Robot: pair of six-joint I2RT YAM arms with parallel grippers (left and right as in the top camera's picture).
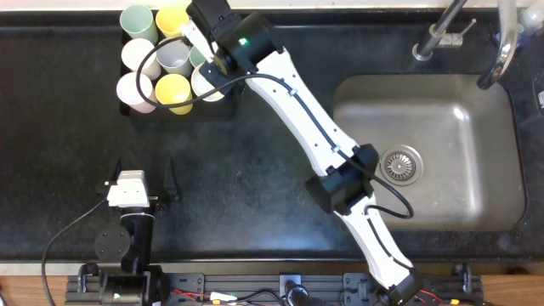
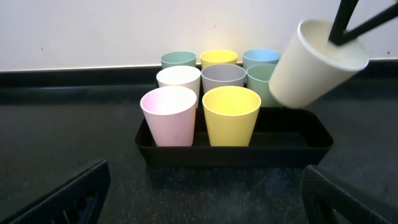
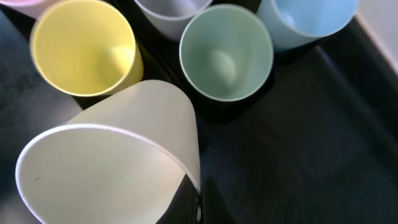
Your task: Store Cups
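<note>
Hidden, cropped
Right arm (image 1: 297,102) covers black plastic tray's (image 1: 200,115) right side; off-white plastic cup (image 3: 112,155), pale blue plastic cup (image 3: 305,18) cropped.

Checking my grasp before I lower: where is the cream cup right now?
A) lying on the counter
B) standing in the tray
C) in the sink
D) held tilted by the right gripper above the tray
D: the right gripper pinches the rim of the cream cup, which hangs tilted over the tray, beside the yellow cup.
</note>
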